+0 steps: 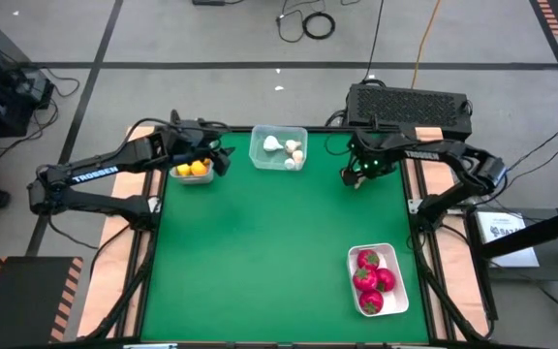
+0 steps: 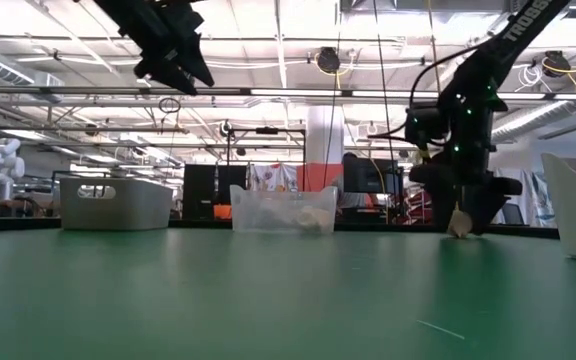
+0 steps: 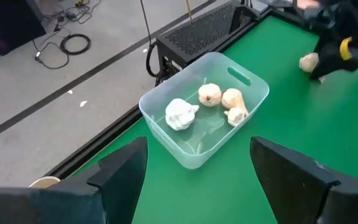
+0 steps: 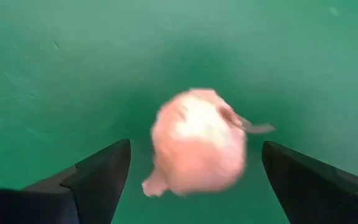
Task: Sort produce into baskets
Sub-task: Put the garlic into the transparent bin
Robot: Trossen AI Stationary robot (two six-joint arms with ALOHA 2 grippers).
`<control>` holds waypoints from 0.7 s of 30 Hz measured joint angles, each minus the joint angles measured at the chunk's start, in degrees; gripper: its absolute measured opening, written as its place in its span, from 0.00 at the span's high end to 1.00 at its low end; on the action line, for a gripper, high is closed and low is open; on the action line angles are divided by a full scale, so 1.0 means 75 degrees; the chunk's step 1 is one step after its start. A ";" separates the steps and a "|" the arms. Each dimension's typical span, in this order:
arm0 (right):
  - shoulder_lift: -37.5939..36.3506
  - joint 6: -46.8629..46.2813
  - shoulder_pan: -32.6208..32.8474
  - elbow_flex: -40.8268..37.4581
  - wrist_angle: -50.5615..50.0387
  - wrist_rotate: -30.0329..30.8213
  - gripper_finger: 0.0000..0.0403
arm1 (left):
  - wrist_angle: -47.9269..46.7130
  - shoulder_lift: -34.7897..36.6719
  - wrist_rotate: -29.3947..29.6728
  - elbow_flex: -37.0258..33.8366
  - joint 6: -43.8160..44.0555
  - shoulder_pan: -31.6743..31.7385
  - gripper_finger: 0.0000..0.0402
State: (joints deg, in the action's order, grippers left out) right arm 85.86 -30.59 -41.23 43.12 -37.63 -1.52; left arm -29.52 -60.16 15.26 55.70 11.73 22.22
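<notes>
A white garlic bulb (image 4: 197, 142) lies on the green table near its far right, and also shows in the low view (image 2: 459, 226). My right gripper (image 1: 355, 177) is open and low over it, one finger on either side with a gap to each. My left gripper (image 1: 223, 157) is open and empty, raised between the grey bin (image 1: 193, 178), which holds lemons (image 1: 192, 169), and the clear tub (image 1: 279, 147). The tub (image 3: 204, 118) holds several garlic bulbs (image 3: 209, 94). The white tray (image 1: 395, 291) at the near right holds several red fruits (image 1: 371, 279).
A black box (image 1: 410, 105) stands just beyond the table's far right edge, behind my right arm. Open green table (image 1: 260, 262) lies in the middle and near left. Cables lie on the floor beyond the far edge.
</notes>
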 joint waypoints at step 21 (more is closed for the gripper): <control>-0.0039 -0.0480 0.0160 -0.0225 0.0607 -0.0068 0.47 | 0.0479 -0.0003 0.0030 0.0000 0.0002 0.0000 0.28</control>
State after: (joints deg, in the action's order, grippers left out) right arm 85.57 -34.19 -40.03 41.43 -33.08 -2.03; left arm -25.93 -60.18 15.49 55.70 11.74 22.22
